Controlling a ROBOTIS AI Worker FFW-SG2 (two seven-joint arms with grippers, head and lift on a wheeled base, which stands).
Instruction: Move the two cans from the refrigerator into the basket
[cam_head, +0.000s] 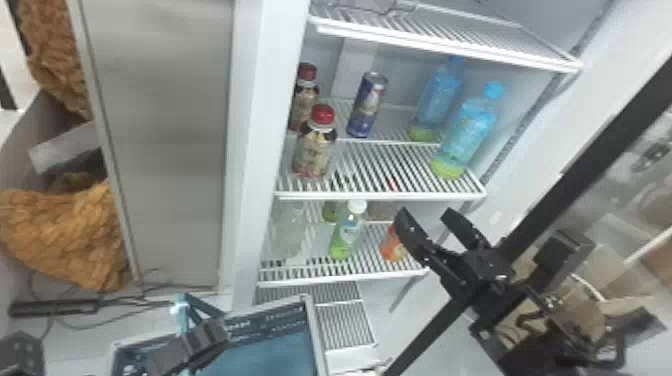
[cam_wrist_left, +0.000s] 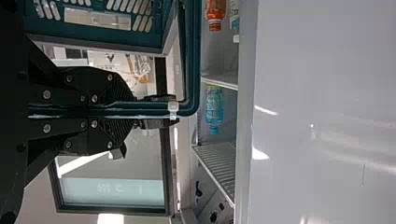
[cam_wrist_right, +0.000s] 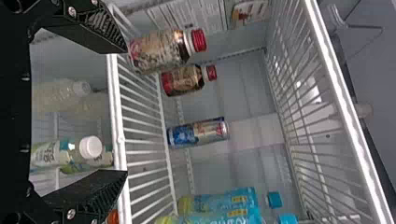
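the can stands upright on the middle shelf of the fridge, well back from the front edge. to its left are two red-capped bottles, one nearer the front than the other; to its right, two blue bottles stand near each other. the right pincer is released, its fingers spread with nothing gripped, in front of the fridge near the lower shelf. on that shelf are a green bottle with a white cap, an orange bottle partly behind a finger, and, at the left, what is probably a clear bottle. below, at the fridge's foot, sits the basket. the left pincer is clenched on its teal handle.
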